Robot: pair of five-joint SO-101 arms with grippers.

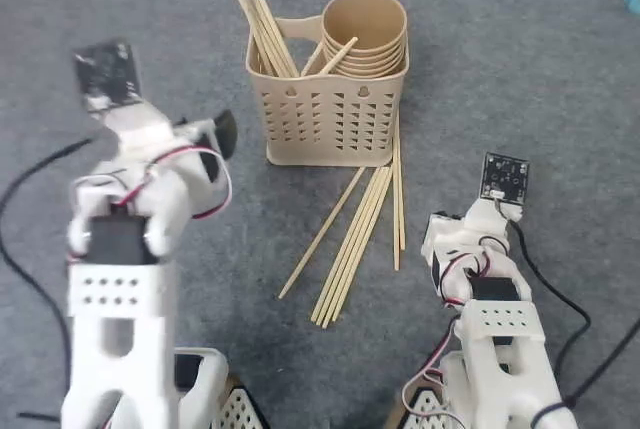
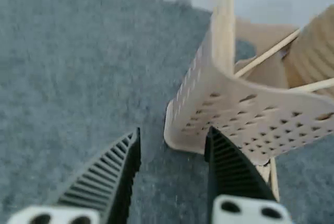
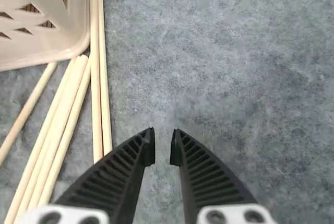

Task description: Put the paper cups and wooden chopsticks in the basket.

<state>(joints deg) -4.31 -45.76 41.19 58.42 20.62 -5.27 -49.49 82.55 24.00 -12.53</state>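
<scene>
Basket (image 1: 330,119) holding cups (image 1: 365,24) near table's far edge; loose chopsticks (image 1: 350,239) alongside; left claw (image 2: 174,132) half open, right claw (image 3: 163,132) barely parted, both empty.

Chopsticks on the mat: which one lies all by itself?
The slanted chopstick farthest toward the left arm. It splays apart alone, while the other chopsticks lie touching their neighbours.

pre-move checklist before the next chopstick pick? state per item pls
1. Paper cups in basket: ok, stacked inside.
2. Basket upright: ok.
3. Loose chopsticks cleared: not ok, several lie outside at its front.
4. Their far ends free of the basket base: cannot tell.
5. Left gripper empty: ok, open beside a basket corner.
6. Right gripper set for a grasp: not ok, barely open, empty, beside the sticks, not over them.
</scene>
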